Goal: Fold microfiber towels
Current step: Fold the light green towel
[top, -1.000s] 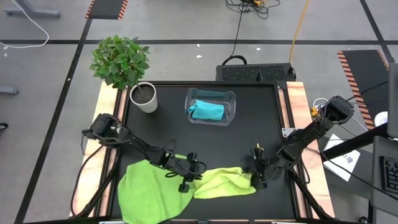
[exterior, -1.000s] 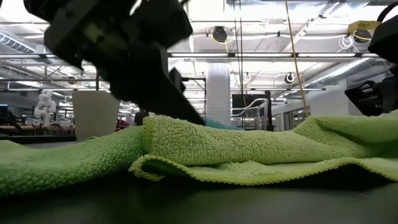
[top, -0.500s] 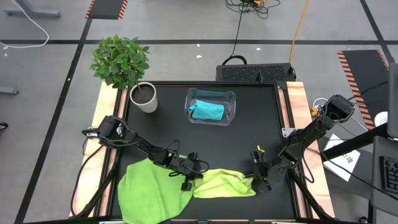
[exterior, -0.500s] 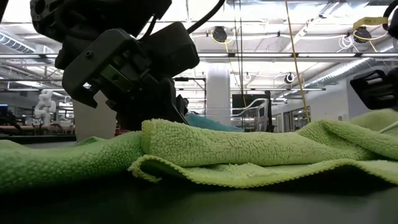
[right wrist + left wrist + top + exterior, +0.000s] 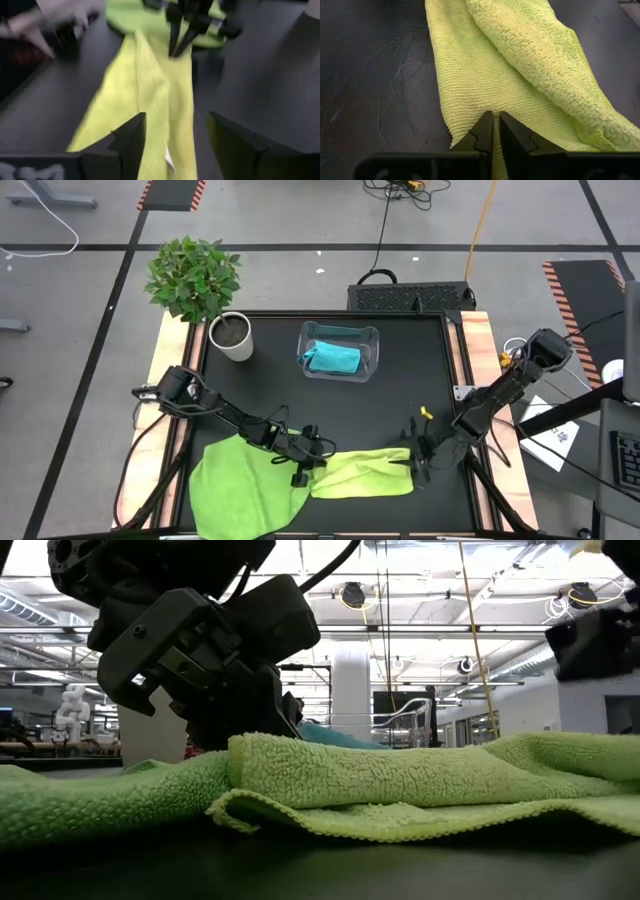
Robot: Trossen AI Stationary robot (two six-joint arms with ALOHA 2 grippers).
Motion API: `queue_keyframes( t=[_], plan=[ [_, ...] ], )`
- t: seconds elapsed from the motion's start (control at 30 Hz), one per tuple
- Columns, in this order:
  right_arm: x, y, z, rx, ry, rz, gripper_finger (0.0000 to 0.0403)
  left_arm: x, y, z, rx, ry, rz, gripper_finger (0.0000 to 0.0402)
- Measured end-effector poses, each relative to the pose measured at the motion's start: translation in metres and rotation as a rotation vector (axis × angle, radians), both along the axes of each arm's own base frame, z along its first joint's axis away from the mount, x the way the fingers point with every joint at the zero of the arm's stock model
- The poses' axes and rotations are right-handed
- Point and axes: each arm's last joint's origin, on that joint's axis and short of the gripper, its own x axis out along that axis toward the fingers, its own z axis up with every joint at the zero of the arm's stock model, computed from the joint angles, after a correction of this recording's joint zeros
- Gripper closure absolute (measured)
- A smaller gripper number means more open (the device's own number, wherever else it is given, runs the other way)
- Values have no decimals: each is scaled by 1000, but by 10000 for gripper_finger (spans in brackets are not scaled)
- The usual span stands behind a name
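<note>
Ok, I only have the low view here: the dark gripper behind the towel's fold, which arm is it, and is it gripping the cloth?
Observer: That is the left gripper, shut on the edge of the pale yellow-green towel.
Operator: And the right one? I just see a dark block at the picture's edge.
Observer: The right gripper is open, fingers apart over that towel's other end, holding nothing.
Operator: Any towel that I can't make out from here?
Observer: The turquoise towel lies bunched inside the clear bin on the far side of the table.
</note>
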Motion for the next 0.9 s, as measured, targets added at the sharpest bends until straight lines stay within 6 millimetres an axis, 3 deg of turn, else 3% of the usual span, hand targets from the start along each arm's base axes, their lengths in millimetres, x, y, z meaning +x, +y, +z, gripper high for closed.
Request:
queue_keyframes(
  t=[0.17,0.3,0.6,0.9],
  plan=[
    [-2,2,22,206,-104,-24,178,0,0,0,0,2,-7,371],
    [-11,8,24,255,-96,-11,184,0,0,-1,6,5,-14,371],
    [-26,12,5,486,60,-254,194,-1,1,-2,31,16,-38,371],
    [-47,35,-11,651,181,-254,195,-2,1,-2,40,14,-32,371]
  ],
)
